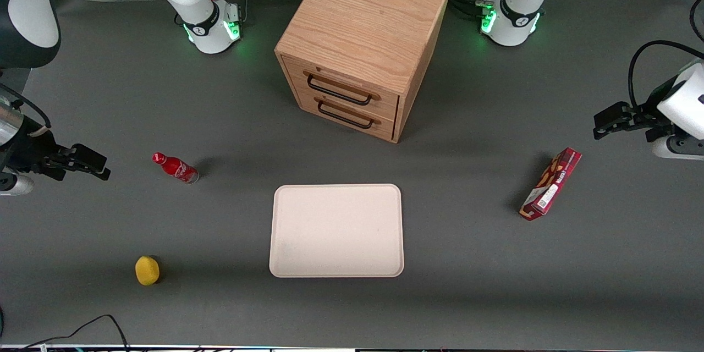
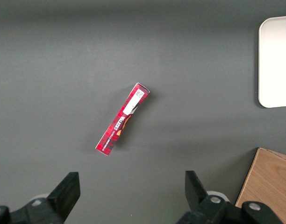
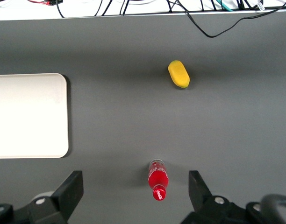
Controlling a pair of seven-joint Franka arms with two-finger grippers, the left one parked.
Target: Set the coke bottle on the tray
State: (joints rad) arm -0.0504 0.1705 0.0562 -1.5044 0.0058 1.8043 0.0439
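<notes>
Small slim red coke bottle (image 1: 176, 168) with red cap and silvery base is lying on its side on the dark grey desk (image 1: 484, 264), well apart from the large flat pale cream-pink tray (image 1: 336, 230), toward the working arm's end. Tray is lying bare, nearer the front camera than the oak two-drawer cabinet (image 1: 360, 44).

Black two-finger claw (image 1: 91, 164) is hanging near the bottle, farther out toward the working arm's end, not touching it. Wrist view is showing the claw (image 3: 136, 191) with fingers (image 3: 72, 189) spread wide apart, nothing between them; bottle (image 3: 158, 179) is sitting in line with the gap.

Handling judgement: bottle is looking light, rigid, smooth-sided, probably slippery and easy to roll given its round body. Best hold is likely across the body at mid-length, below the cap, squeezing squarely so it is not rolling out.

Also lying about: yellow lemon-like fruit (image 1: 147, 270) nearer the camera; flat red snack box (image 1: 550, 191) toward the parked arm's end.
</notes>
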